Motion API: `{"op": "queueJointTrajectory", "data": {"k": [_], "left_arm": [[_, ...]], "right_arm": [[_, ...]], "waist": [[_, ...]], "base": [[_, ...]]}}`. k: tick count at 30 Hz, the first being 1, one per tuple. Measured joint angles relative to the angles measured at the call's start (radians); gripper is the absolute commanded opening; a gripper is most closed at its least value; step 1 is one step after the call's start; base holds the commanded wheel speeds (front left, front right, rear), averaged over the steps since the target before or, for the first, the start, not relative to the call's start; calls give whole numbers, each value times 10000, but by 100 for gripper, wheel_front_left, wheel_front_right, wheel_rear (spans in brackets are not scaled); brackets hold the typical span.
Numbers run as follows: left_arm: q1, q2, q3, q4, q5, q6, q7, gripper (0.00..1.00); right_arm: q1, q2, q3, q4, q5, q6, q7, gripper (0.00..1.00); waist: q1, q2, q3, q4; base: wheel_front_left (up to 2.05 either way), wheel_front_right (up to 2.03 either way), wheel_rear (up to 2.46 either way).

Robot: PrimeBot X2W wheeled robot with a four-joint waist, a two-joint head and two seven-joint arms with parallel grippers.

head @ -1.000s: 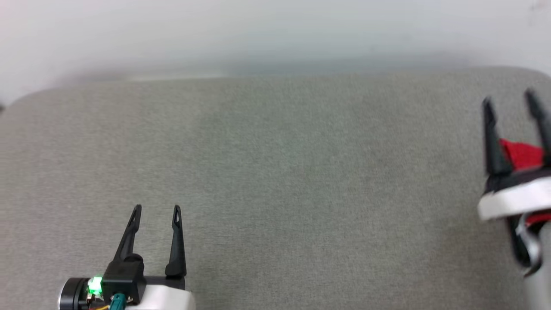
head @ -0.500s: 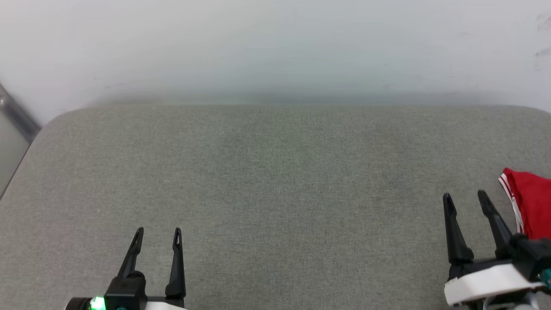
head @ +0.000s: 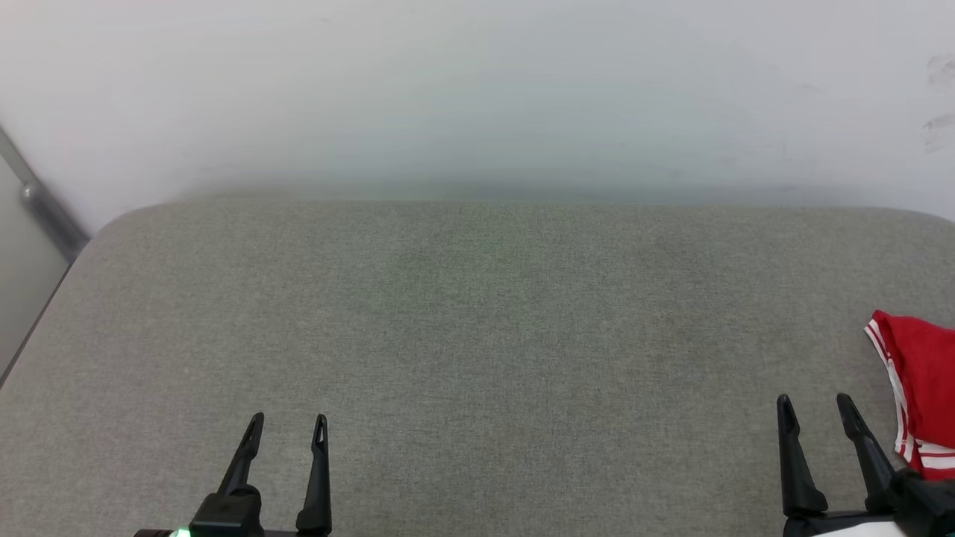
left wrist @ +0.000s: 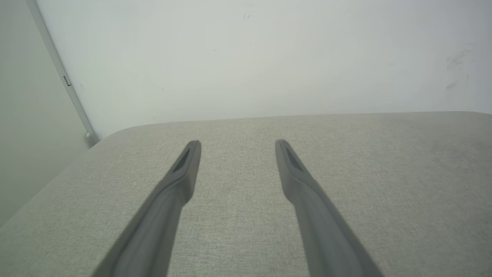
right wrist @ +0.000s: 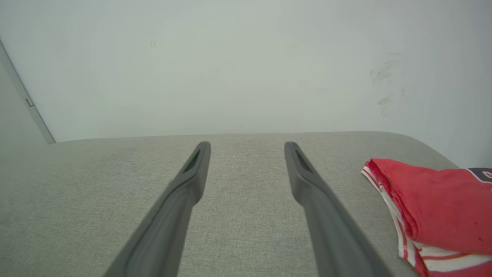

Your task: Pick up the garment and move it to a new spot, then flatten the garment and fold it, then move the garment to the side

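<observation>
head view is showing the garment [head: 919, 380] lying at the far right edge of the grey fabric surface [head: 477, 335]. the frame is cutting it off, and it is sitting just beside the right end effector [head: 813, 400] without touching it. that end effector is hovering with its two dark fingers spread and nothing between them. the left end effector [head: 289, 419] is hovering at the lower left, well apart from the cloth, with its fingers likewise parted and empty.

right wrist view is giving a closer look. the red cloth is lying in what looks like a folded stack, with a rolled red edge facing the fingers and white-and-red striped trim peeking out underneath. a dark printed patch is showing at its far corner.

going by this, the garment is likely light, soft and limp, not fragile. it is probably going to sag and fall open if lifted by its top layer alone. the safer hold seems to be the thick rolled edge nearest the fingers, pinching through every layer at once with one finger sliding underneath. cloth on a cloth surface is likely to drag and bunch rather than glide, so lifting clear looks better than pushing.
</observation>
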Motion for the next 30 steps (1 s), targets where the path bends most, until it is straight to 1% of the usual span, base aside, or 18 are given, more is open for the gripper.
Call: {"op": "queueJointTrajectory", "data": {"k": [2, 8, 9, 14, 30], "left_arm": [[18, -35, 13, 19, 2, -82, 0, 100], [20, -67, 113, 73, 17, -132, 0, 100], [21, -71, 113, 130, 15, -134, 2, 0], [116, -138, 67, 591, -128, -144, 63, 0], [-287, -140, 332, 984, -3396, -399, 790, 0]], "right_arm": [[81, 52, -23, -23, -4, 0, 0, 100], [173, 86, -35, -27, -29, -2, 0, 100], [181, 86, -33, 29, -25, 0, 0, 0], [250, 90, -13, 466, 84, -2, 71, 0], [-130, 92, -58, 844, 3114, 0, 807, 0]], "waist": [[0, 0, -55, -6], [0, 0, -87, -20], [0, 0, -88, -21], [1, 0, -85, -27], [1, 0, -27, -114]], "base": [[0, 0, 0], [0, 0, 0], [0, 0, 0], [0, 0, 0], [0, 0, 0]]}}
